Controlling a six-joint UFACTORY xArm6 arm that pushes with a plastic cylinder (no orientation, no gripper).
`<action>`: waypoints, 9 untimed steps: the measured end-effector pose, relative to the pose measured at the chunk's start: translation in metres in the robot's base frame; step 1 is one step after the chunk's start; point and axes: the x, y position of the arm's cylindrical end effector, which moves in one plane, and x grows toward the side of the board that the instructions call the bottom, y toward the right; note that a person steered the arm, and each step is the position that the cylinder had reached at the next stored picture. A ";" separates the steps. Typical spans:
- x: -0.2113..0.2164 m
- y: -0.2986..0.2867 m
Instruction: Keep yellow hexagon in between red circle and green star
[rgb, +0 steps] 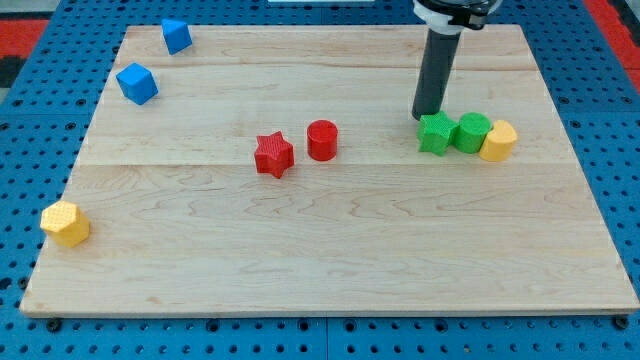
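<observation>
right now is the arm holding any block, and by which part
Nothing is held. My tip is a bare rod end, just above the green star toward the view's top, close to or touching its upper edge.

Wooden table (330, 260) carries eight blocks. Landmark: red circle (322, 140). Red star (273, 155) just left of it; green star (435, 133), green cylinder (472, 132), yellow block (498, 141) right; yellow hexagon (65, 222) far lower left; blue blocks (137, 83) (176, 36) upper left.
</observation>
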 end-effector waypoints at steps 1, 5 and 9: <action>-0.004 -0.028; 0.034 -0.340; 0.180 -0.378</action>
